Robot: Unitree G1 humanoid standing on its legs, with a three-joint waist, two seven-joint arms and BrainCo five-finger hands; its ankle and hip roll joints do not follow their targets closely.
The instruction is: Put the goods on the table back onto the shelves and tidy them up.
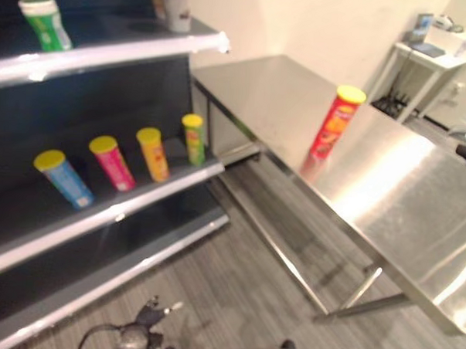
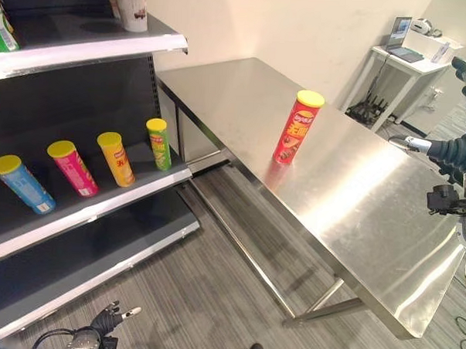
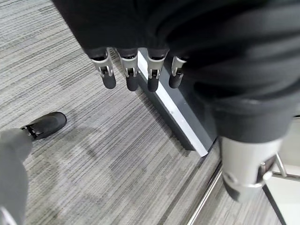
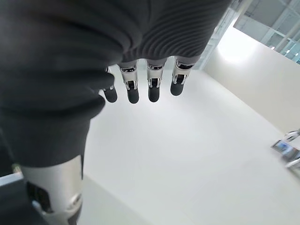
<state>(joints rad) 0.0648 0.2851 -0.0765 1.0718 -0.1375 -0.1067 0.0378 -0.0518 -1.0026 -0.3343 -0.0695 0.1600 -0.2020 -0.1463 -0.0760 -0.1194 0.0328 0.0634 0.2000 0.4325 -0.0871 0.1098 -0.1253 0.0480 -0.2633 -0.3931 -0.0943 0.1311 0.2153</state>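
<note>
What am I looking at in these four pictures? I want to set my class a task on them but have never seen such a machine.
A two-armed humanoid robot is tidying goods. The two wide pictures come from cameras in its head. One red can stands upright on the steel table; four cans already stand on the middle shelf. The two close pictures come from wrist cameras. The left hand hangs over the floor, fingers relaxed. The right hand is raised towards a pale wall, fingers relaxed. Neither holds anything.
</note>
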